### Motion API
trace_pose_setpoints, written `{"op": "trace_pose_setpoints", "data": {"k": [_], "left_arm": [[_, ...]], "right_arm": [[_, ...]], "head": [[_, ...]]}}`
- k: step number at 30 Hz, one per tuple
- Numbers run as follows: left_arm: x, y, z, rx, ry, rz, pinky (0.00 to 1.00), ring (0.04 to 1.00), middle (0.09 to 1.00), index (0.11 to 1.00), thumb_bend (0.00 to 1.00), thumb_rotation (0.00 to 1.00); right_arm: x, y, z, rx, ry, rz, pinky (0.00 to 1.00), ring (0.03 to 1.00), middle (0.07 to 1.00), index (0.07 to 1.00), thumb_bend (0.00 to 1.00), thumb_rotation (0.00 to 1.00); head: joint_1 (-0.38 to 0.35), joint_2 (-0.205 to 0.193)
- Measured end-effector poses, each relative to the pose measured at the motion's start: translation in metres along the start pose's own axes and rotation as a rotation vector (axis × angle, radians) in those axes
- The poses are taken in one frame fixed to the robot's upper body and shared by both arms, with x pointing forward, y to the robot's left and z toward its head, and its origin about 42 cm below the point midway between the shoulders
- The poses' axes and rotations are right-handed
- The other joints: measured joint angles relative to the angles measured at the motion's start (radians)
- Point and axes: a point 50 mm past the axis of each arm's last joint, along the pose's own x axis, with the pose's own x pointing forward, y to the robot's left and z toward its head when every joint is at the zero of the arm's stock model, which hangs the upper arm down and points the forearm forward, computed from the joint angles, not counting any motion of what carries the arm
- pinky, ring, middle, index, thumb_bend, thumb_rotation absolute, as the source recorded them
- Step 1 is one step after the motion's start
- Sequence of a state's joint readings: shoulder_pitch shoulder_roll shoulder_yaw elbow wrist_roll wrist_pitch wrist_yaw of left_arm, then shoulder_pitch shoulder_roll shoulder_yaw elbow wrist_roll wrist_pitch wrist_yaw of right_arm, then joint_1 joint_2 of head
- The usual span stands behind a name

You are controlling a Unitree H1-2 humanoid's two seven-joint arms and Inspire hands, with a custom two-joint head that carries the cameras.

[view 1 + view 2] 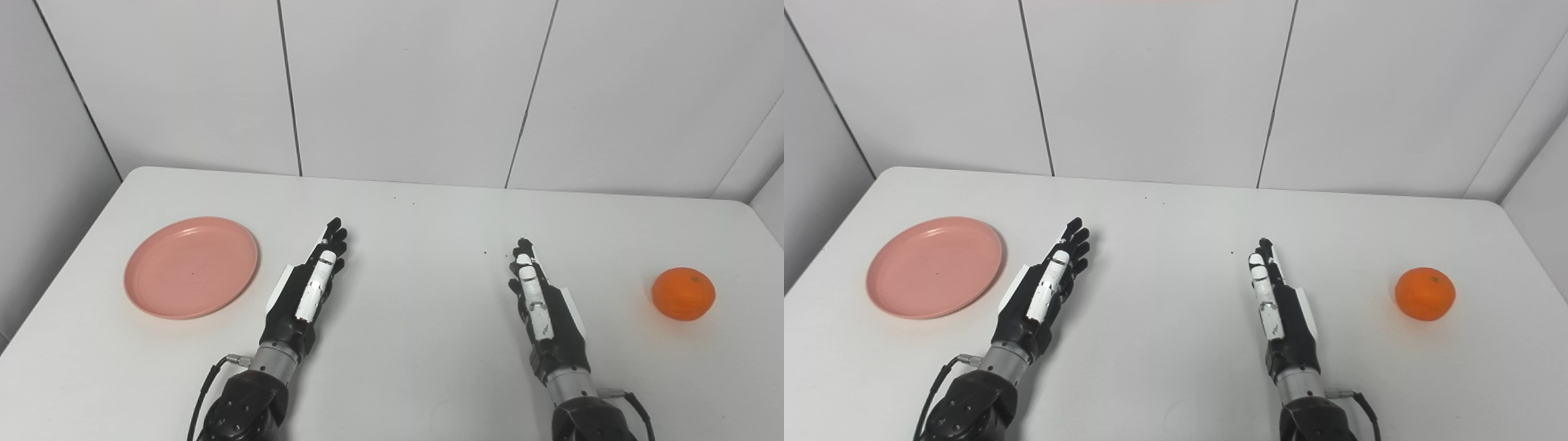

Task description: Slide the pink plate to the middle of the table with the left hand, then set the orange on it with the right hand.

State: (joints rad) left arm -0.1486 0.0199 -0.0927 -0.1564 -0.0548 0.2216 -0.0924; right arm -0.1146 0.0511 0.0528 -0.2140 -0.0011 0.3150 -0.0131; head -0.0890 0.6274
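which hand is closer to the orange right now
Right. The right hand lies open on the table just left of the orange, apart from it; the left hand is farther off, beside the pink plate.

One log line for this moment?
left hand open, idle | right hand open, idle | pink plate far left | orange far right

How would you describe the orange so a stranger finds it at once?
Start at the white table and go to its right side, beyond the right robot hand. The orange sits there alone, untouched. It is the only round ball; the pink plate far left is flat.
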Motion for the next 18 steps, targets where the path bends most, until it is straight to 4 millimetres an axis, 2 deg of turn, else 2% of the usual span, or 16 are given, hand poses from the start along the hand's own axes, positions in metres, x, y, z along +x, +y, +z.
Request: {"op": "trace_pose_setpoints", "data": {"k": [18], "left_arm": [[-0.0002, 0.0, -0.0002, 0.0, 0.001, 0.0, 1.0, 1.0, 1.0, 1.0, 0.4, 1.0]], "right_arm": [[0.0001, 0.0002, -0.0006, 0.003, 0.002, 0.0, 1.0, 1.0, 1.0, 1.0, 0.26, 1.0]], "head": [[0.0, 0.0]]}}
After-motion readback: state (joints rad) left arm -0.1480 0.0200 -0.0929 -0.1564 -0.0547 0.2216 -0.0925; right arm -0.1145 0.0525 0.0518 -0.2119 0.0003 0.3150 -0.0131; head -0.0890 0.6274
